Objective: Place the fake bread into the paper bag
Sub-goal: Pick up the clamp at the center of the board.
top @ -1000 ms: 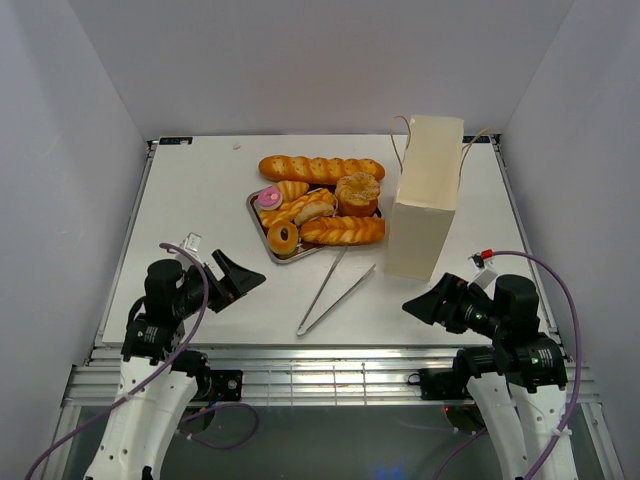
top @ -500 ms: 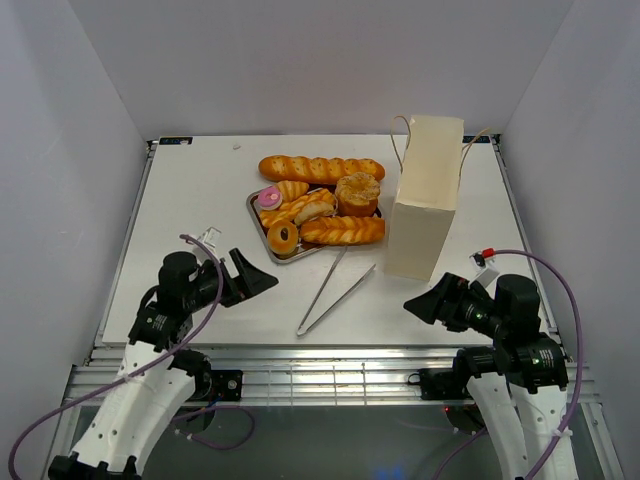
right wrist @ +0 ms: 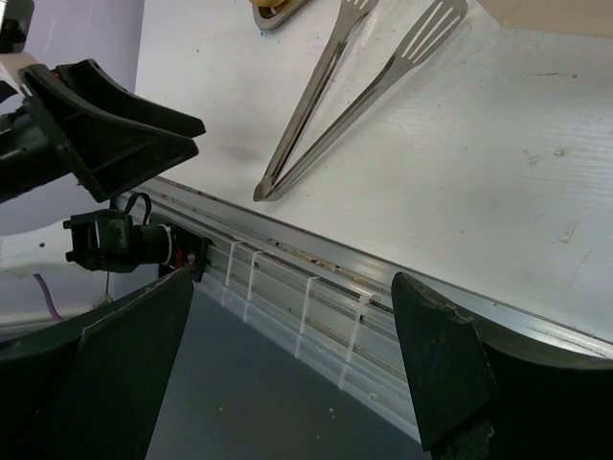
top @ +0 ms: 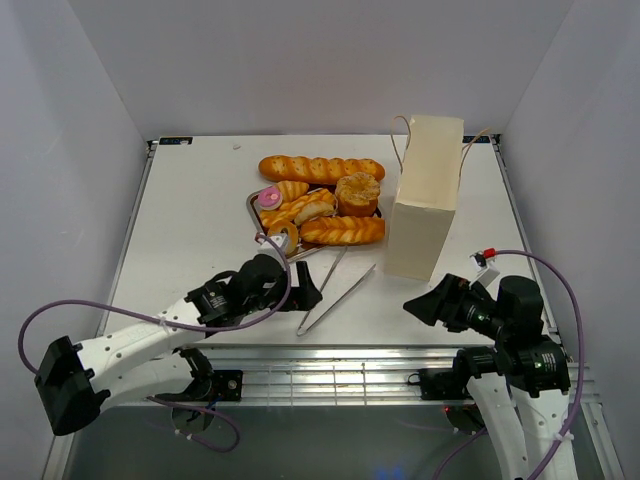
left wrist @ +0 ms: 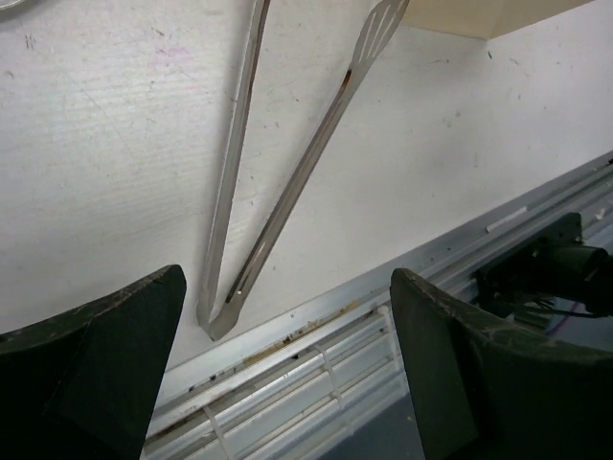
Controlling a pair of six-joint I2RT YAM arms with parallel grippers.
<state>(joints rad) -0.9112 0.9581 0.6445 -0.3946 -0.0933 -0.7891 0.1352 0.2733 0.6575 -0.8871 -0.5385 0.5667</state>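
We see a white worktop (top: 190,200) enclosed by plain white walls (top: 330,60). Mid-worktop, a metal tray (top: 249,204) holds most of the fake bread (top: 342,230), with the baguette (top: 320,168) just behind it. The paper bag (top: 425,200) stands upright toward the right edge. Tongs (top: 335,290) lie near the front edge. The left gripper (top: 305,290) and right gripper (top: 420,300) both gape wide, holding nothing.

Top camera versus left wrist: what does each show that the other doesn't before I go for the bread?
Only the top view: the fake bread heaped at the tray, the whole paper bag standing upright to its right, and the right gripper, open. Only the left wrist: a close look at the tongs' joined end near the table's front edge, framed by the open left gripper. Both: the tongs, the table, and at least a corner of the bag.
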